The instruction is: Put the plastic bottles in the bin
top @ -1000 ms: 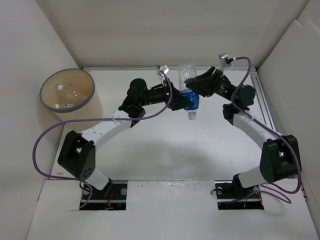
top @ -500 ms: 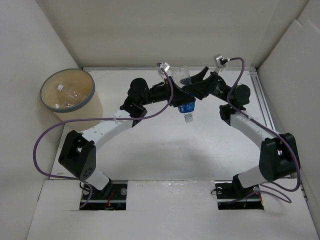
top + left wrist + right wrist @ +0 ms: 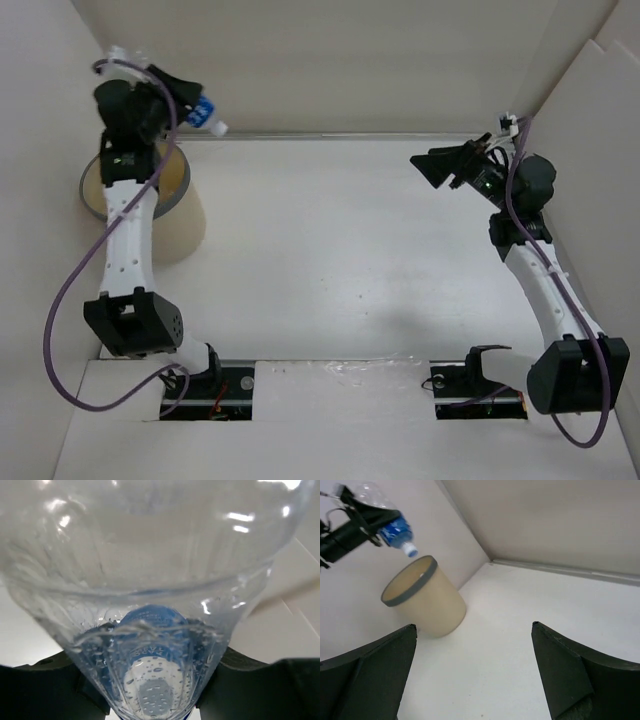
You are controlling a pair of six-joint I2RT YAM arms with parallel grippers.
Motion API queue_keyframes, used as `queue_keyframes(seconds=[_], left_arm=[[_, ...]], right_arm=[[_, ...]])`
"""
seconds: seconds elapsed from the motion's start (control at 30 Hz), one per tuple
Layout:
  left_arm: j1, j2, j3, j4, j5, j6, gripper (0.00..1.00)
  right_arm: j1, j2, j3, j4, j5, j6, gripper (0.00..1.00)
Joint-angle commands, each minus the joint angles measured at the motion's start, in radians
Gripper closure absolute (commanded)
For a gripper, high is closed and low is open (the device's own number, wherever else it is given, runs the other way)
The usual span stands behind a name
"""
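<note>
A clear plastic bottle with a blue label and a white cap hangs cap-down, high at the back left. My left gripper is shut on its body. The bottle is above and just behind the rim of the cream bin, which has a grey rim. In the left wrist view the bottle fills the frame between the dark jaws of the left gripper. My right gripper is at the right, open and holding nothing, and its fingertips stand far apart around the gripper's middle.
The raised left arm crosses the bin's mouth and hides most of its inside. White walls enclose the table at the back and on both sides. The bin stands close to the left wall.
The right gripper opened, released the bottle and drew back to the right. The left gripper shut on the bottle and carried it from the middle up and left to above the bin.
</note>
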Motion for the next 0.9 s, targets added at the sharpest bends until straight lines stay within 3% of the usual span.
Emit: queue_keyframes(seconds=[0.0,0.1,0.37,0.43,0.53,0.6,0.63,0.87], left_arm=[[0.159,-0.088,0.054,-0.251,-0.216,0.028,1.00],[0.230,-0.126,0.054,-0.366,-0.436,0.028,1.00],[0.287,-0.137,-0.037,-0.515,-0.725,-0.030,1.00],[0.287,-0.137,-0.060,-0.515,-0.782,-0.047,0.93],[0.324,-0.148,-0.118,-0.460,-0.731,-0.047,0.69],[0.324,-0.148,-0.109,-0.446,-0.706,-0.027,0.34],[0.324,-0.131,-0.094,-0.467,-0.706,-0.027,0.01],[0.324,-0.131,-0.043,-0.466,-0.668,0.082,0.00]], right_arm=[[0.028,-0.005,0.007,-0.117,0.048,-0.101,0.00],[0.062,0.006,0.007,-0.117,0.057,-0.138,0.00],[0.094,0.034,0.036,-0.166,0.080,-0.170,0.00],[0.106,0.025,0.059,-0.216,0.092,-0.190,0.00],[0.117,0.012,0.060,-0.247,0.126,-0.213,0.00],[0.128,0.002,0.069,-0.268,0.153,-0.225,0.00],[0.138,0.001,0.081,-0.299,0.154,-0.237,0.00],[0.203,-0.019,0.188,-0.493,0.324,-0.316,0.00]])
